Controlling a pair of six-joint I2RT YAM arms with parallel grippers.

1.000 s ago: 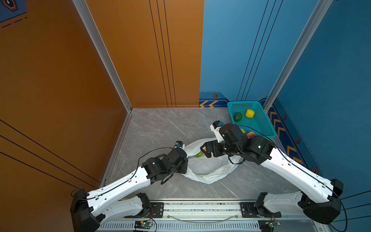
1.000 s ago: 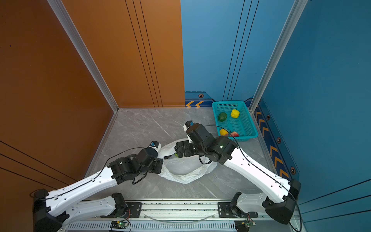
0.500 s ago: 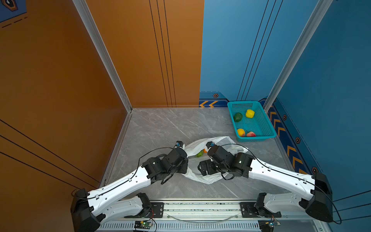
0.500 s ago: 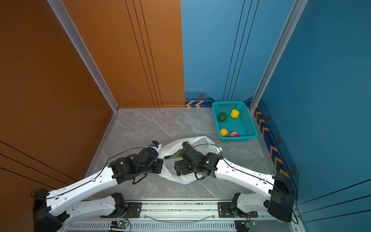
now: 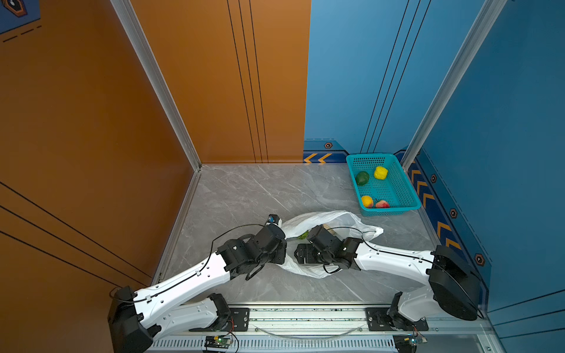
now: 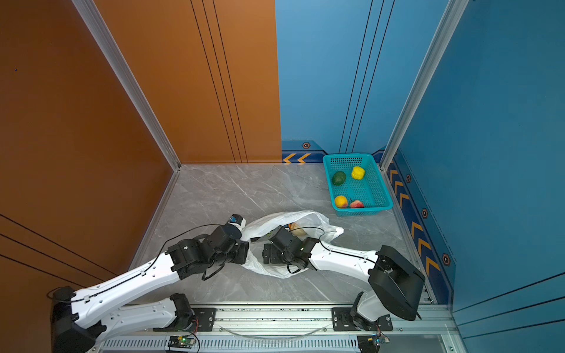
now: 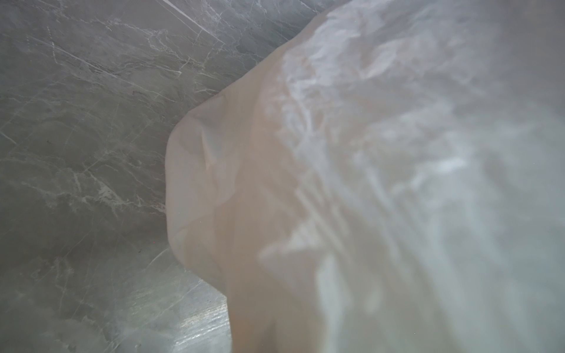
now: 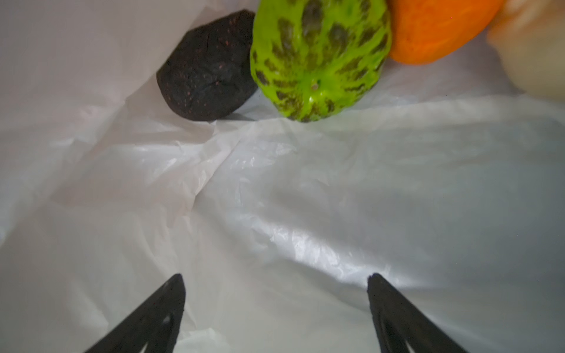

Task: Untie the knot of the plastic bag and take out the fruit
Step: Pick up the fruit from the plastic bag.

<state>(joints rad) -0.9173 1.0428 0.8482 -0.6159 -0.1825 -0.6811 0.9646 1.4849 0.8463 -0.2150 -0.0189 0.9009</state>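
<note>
Plastic bag [image 5: 336,218] [image 6: 275,218]: lies on the grey marbled bench [image 5: 244,195], forward of centre and nearer the front edge, between the two arms. Its mouth is open and faces upward in both top views.

Left end effector [image 5: 282,246]: positioned at the bag's left rim. Its fingers are hidden in every view. It is fully closed, and the thin film of the bag [image 7: 367,183] hangs raised off the bench directly before the left wrist camera, consistent with a pinch on the rim.

Right end effector [image 8: 275,276]: inside the bag's mouth, its two black fingertips spread wide apart. Nothing sits between them; only crinkled white film [image 8: 305,198] lies beneath.

Fruit inside the bag, ahead of the right fingertips and apart from them: a near-black fruit [image 8: 208,67] touching a bright green fruit [image 8: 318,58] with dark mottling; an orange fruit [image 8: 437,27] against the green one; a cream fruit [image 8: 535,55] at the frame's margin, blurred.

Basket [image 5: 370,156] [image 6: 347,156]: teal, perforated, at the far right corner of the bench, well apart from the bag. It contains a dark green fruit [image 5: 362,178] and a yellow fruit [image 5: 380,172] toward its far end, and a yellow-orange fruit [image 5: 367,201] beside a red fruit [image 5: 382,204] at its near end.
</note>
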